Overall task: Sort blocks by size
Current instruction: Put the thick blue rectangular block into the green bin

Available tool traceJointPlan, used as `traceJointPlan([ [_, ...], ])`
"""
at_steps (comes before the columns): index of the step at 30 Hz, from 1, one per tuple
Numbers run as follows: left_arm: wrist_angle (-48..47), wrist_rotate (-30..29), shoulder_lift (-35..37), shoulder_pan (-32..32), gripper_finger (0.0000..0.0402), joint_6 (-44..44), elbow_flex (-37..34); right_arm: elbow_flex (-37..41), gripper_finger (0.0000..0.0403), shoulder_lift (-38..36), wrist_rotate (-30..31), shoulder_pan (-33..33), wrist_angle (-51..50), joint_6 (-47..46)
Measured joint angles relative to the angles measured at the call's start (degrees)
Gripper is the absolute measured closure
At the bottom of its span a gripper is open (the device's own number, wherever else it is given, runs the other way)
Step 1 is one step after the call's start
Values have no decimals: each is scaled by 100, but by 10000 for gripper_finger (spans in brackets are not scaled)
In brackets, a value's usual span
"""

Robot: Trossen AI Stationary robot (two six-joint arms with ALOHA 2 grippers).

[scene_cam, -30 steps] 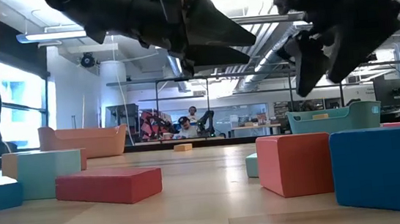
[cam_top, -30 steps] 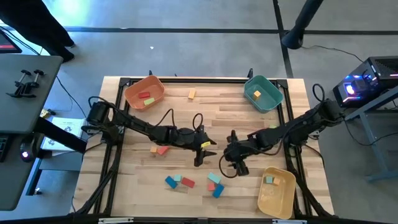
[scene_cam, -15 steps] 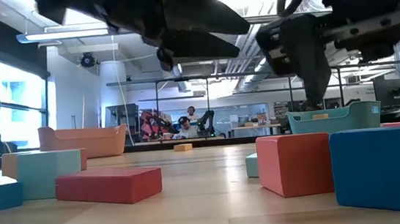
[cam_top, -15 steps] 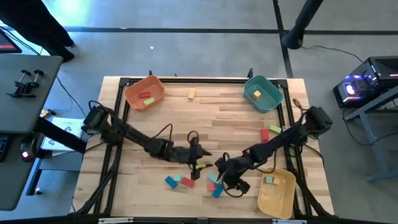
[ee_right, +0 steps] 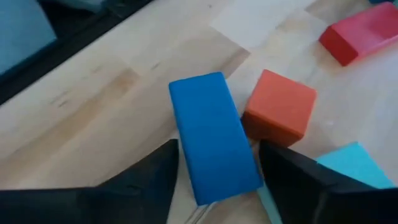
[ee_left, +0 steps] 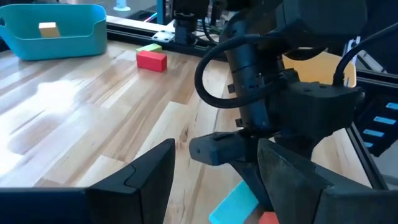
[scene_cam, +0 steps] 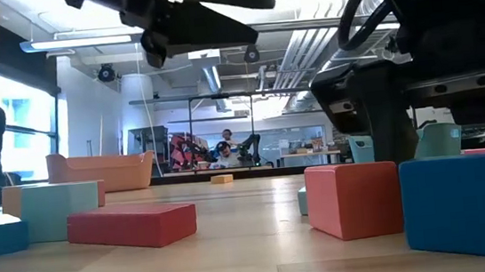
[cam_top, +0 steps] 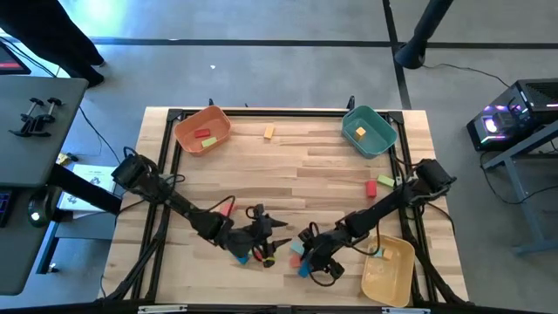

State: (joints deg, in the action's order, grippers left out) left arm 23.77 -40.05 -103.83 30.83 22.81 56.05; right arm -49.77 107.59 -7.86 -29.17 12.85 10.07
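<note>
Several blocks lie near the table's front edge: a blue bar [ee_right: 214,146], an orange-red cube [ee_right: 280,112], a red bar [ee_right: 367,31] and teal blocks [ee_right: 348,165]. My right gripper [cam_top: 307,253] is open and low over this group. Its fingers [ee_right: 143,186] stand on either side of the blue bar's near end; whether they touch it, I cannot tell. My left gripper [cam_top: 272,237] is open and empty. It hovers just left of the right gripper, above the red bar [scene_cam: 131,225] and a teal block [scene_cam: 49,211].
An orange bin [cam_top: 202,129] stands at the far left, a teal bin [cam_top: 368,129] with a yellow block at the far right, and a yellow bin [cam_top: 388,269] at the near right. A yellow block [cam_top: 268,132] lies at the far middle. A red block [cam_top: 372,187] and a green block [cam_top: 384,180] lie on the right.
Both grippers have gone toward the table's near edge and toward the group of blocks. The left has drifted a little to the left, the right down over the blue bar. No block has moved.
</note>
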Motion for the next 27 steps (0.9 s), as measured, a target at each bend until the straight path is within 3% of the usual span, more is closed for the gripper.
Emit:
traceJointPlan([
  [6, 0, -374, 0, 166, 186, 176, 0, -3, 275, 2, 186, -54, -70, -437],
  [14, 2, -555, 0, 195, 186, 256, 0, 8, 274, -354, 217, -250, -300, -1582],
  [17, 0, -555, 0, 150, 186, 163, 2, 2, 274, -900, 678, -393, -723, -1777],
  [20, 0, -554, 0, 89, 186, 5, 2, 2, 274, -1562, 1478, -473, -1690, -2159],
  [23, -9, -551, 0, -22, 186, -159, 2, -11, 274, -2403, 2403, -313, -3157, -3117],
  [27, -17, -197, 0, -317, 186, -581, 2, -14, 274, -3463, 2932, 639, -5779, -4664],
])
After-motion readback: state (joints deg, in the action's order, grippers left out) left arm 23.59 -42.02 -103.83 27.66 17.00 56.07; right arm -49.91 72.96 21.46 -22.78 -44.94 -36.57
